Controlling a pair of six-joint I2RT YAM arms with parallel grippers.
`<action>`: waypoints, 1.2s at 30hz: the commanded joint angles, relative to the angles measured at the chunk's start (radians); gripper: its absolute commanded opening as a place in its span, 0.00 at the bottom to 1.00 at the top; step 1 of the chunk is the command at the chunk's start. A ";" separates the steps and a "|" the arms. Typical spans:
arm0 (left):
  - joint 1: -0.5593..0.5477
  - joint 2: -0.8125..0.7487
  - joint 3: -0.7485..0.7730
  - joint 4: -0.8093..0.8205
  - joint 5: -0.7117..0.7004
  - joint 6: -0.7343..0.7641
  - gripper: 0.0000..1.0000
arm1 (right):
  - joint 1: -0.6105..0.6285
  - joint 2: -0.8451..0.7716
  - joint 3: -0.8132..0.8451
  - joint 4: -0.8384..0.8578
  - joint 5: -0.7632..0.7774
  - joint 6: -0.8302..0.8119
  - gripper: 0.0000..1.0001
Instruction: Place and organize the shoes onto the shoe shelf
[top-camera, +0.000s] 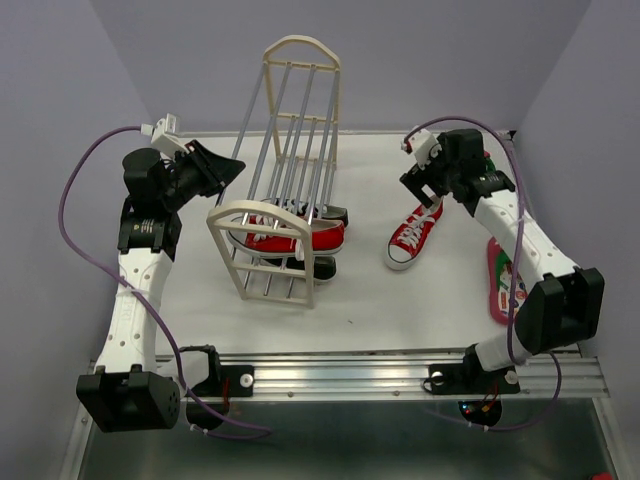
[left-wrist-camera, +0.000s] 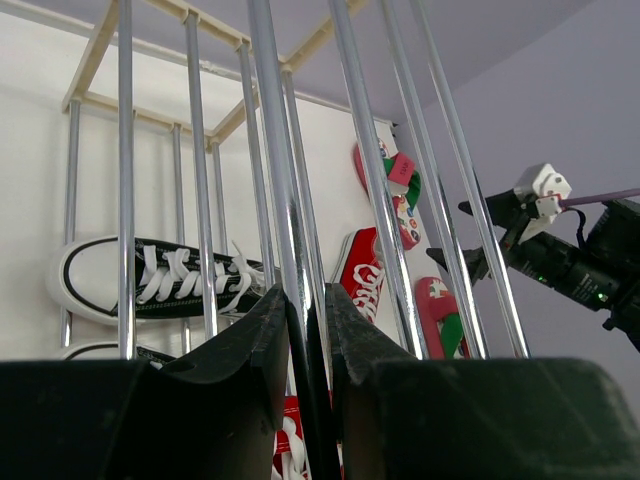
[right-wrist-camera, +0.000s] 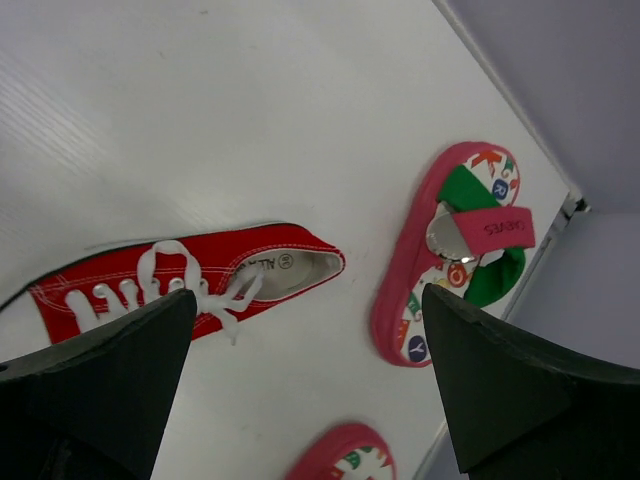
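Left pincer (left-wrist-camera: 305, 298): clenched on a rod (left-wrist-camera: 283, 180) of the shoe shelf (top-camera: 262, 206)
Right pincer (right-wrist-camera: 308, 295): released, over red sneaker (right-wrist-camera: 200, 275) on surface (right-wrist-camera: 200, 100)
Black sneaker (left-wrist-camera: 160, 283): within shelf, partly screened
Flip-flops (right-wrist-camera: 450, 250): beside red sneaker, one cut off

Shelf rods (left-wrist-camera: 380, 180) hem left claw (left-wrist-camera: 305, 300); right claw (right-wrist-camera: 308, 295) unobstructed.

White table (top-camera: 400, 310): shelf (top-camera: 295, 160), red sneaker (top-camera: 412, 238), flip-flops (top-camera: 503, 282)

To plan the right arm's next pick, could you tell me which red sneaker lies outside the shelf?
The red sneaker on the table beneath the right gripper; the other red one sits inside the shelf.
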 joint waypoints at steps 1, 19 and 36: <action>0.001 0.044 -0.081 -0.110 -0.025 0.186 0.00 | -0.009 0.045 0.113 -0.071 -0.011 -0.340 1.00; 0.000 0.090 -0.069 -0.130 -0.043 0.217 0.00 | -0.150 0.483 0.390 -0.324 -0.157 -0.457 1.00; 0.000 0.104 -0.069 -0.133 -0.054 0.217 0.00 | -0.159 0.605 0.375 -0.244 -0.164 -0.345 0.81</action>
